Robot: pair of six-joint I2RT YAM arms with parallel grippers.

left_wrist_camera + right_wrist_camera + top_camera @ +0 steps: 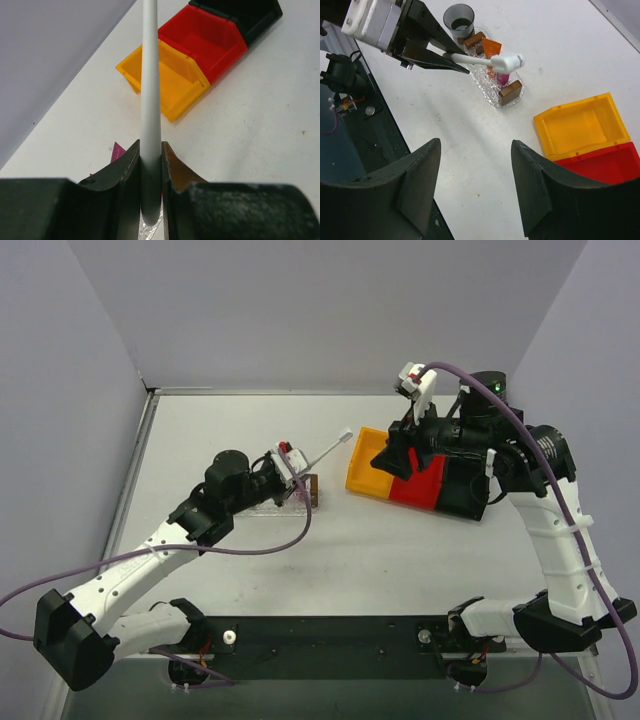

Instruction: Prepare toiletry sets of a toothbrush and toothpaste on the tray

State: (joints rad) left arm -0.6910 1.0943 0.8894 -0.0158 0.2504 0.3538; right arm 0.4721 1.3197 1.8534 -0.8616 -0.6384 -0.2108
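Toothbrush (150, 90): white, handle end clamped in the narrow jaws of the left gripper (150, 150); the head sticks out past the tray (511, 92), toward the orange bin.
Toothpaste: orange tube (491, 48) and pink tube (502, 78), both in the tray between its brown end blocks.
Right gripper (475, 145): jaws part open, holding nothing, raised well apart from the tray.
Orange bin (580, 127), red bin (605, 165): side by side, touching, near one end of the tray.
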